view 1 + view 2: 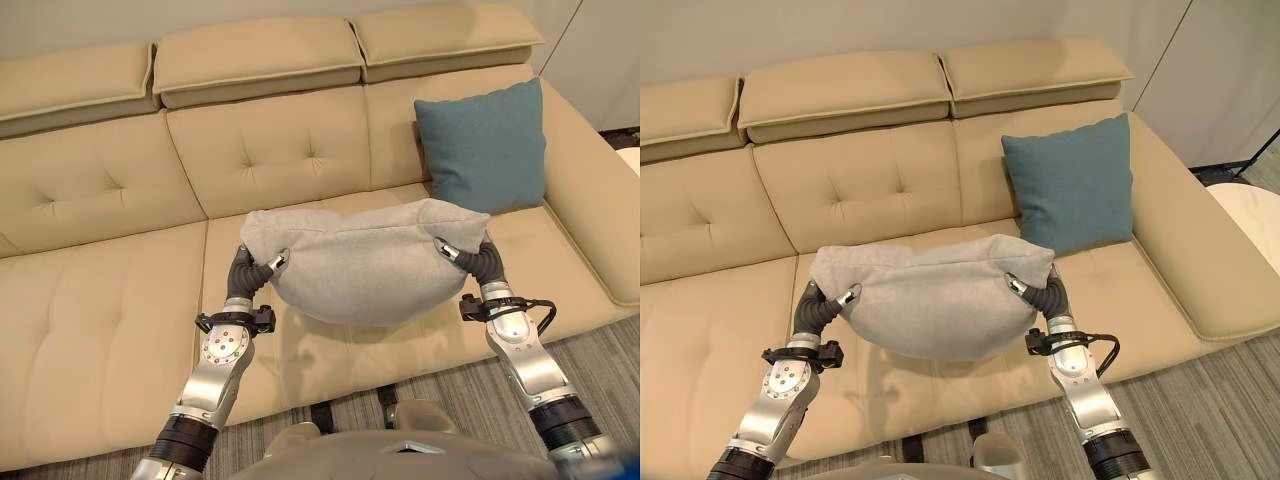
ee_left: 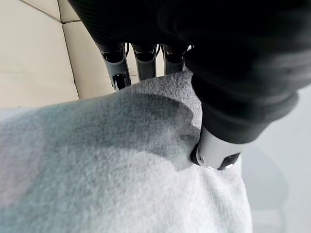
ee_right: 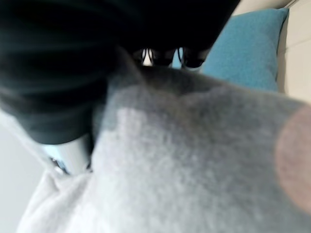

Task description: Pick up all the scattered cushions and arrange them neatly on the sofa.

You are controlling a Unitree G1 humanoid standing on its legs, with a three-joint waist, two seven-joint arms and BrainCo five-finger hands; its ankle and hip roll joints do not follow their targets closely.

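Observation:
A light grey cushion point(image 1: 365, 265) hangs above the middle seat of the beige sofa point(image 1: 100, 330), sagging between my two hands. My left hand point(image 1: 262, 268) pinches its left end, the thumb point(image 2: 216, 150) pressed into the fabric and the fingers point(image 2: 141, 63) behind it. At the cushion's right end my right hand point(image 1: 462, 255) pinches it the same way, thumb point(image 3: 68, 155) on the near side. A teal cushion point(image 1: 485, 145) leans upright against the sofa back on the right seat, just behind the grey one's right end.
The sofa's right armrest point(image 1: 600, 200) slopes beside the teal cushion. Grey striped carpet point(image 1: 600, 350) runs along the sofa front. A pale round table edge point(image 1: 1252, 212) shows at far right. The left seat point(image 1: 90, 300) holds nothing.

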